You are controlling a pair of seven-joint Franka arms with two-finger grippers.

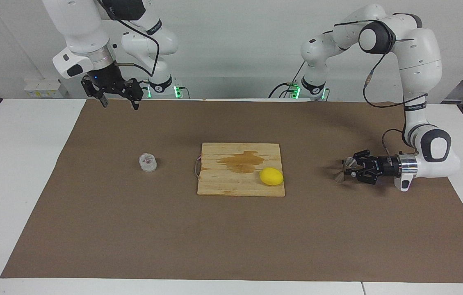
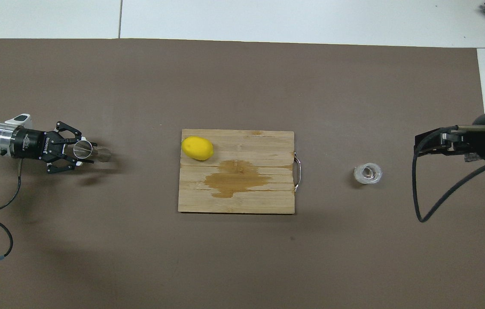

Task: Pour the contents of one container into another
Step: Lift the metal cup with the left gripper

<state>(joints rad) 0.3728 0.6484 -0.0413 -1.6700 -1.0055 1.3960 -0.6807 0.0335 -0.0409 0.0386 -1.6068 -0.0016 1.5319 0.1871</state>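
The silvery hourglass jigger (image 1: 340, 176) stands on the brown mat toward the left arm's end of the table. My left gripper (image 1: 347, 169) lies low and level beside it, fingers closing around its waist from both sides; from overhead, the left gripper (image 2: 86, 151) is closing around the jigger (image 2: 103, 155). The small faceted clear glass cup (image 1: 148, 162) stands alone on the mat toward the right arm's end, also seen as the glass cup (image 2: 367, 173) in the overhead view. My right gripper (image 1: 118, 104) hangs open, high over the mat's edge by the robots, apart from the cup.
A wooden cutting board (image 1: 235, 186) with a wet stain and a metal handle lies mid-table. A yellow lemon (image 1: 271, 176) rests on its corner toward the left arm. The brown mat (image 1: 215, 237) covers most of the white table.
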